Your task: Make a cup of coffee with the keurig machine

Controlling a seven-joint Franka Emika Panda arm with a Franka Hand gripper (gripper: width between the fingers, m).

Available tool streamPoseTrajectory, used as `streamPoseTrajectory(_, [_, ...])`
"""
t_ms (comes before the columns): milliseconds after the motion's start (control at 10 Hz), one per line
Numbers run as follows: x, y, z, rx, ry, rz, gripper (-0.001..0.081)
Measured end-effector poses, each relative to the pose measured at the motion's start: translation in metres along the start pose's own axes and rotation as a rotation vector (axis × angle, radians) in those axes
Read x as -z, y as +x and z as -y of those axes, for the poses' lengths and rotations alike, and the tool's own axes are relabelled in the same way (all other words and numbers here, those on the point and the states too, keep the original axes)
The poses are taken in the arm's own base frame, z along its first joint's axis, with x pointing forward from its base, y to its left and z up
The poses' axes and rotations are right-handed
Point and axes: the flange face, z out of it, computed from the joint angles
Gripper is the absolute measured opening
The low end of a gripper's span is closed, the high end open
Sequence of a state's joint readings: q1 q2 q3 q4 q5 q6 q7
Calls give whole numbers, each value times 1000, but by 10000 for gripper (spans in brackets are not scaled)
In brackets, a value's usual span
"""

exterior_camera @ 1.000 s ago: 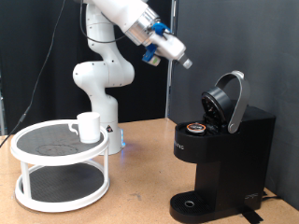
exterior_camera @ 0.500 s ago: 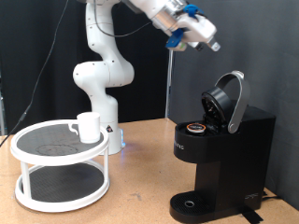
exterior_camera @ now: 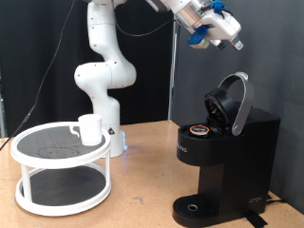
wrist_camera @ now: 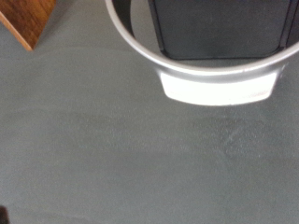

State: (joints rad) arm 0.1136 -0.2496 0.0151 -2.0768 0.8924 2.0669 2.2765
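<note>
Wooden bench (exterior_camera: 142, 171) carries the keurig machine (exterior_camera: 223, 157), lid (exterior_camera: 231, 101) raised, a pod (exterior_camera: 199, 130) inside. Gripper (exterior_camera: 236, 44) hangs above the lid; its jaws are open. The cup (exterior_camera: 90, 128) stands on a white rack (exterior_camera: 59, 171).

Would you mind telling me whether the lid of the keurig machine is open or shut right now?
Open. The keurig machine has its lid swung up and back, exposing a pod seated in the chamber. The gripper is above it.
</note>
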Motion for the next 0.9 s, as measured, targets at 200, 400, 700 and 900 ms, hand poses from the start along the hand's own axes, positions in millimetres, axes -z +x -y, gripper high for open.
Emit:
streamPoseTrajectory(200, [-13,-4,-8,27,-12,-7,734])
streamPoseTrajectory(400, [-35,-12,-23,42,-1,-10,734])
streamPoseTrajectory(700, [-58,-19,-46,71,-6,-24,734])
streamPoseTrajectory(900, [-67,-19,-55,80,-9,-38,734])
